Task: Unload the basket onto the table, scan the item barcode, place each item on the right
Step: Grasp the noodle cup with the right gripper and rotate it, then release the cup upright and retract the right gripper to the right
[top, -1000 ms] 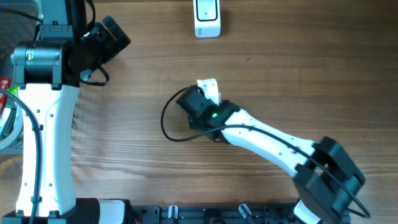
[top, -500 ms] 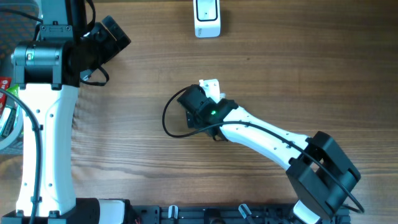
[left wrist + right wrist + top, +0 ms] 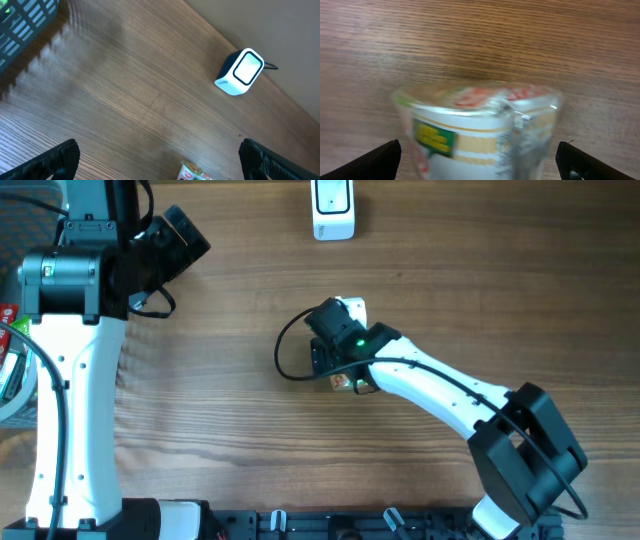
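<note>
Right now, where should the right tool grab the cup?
Probably the banded wall of the cup, just under its wider rim, coming straight in from the wrist camera's side: the open right tool stands either side of that narrower part.

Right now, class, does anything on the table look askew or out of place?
The wrapped noodle cup appears to lie on its side on the table, inside the open right gripper, though that view is blurred. The scanner looks normal.
</note>
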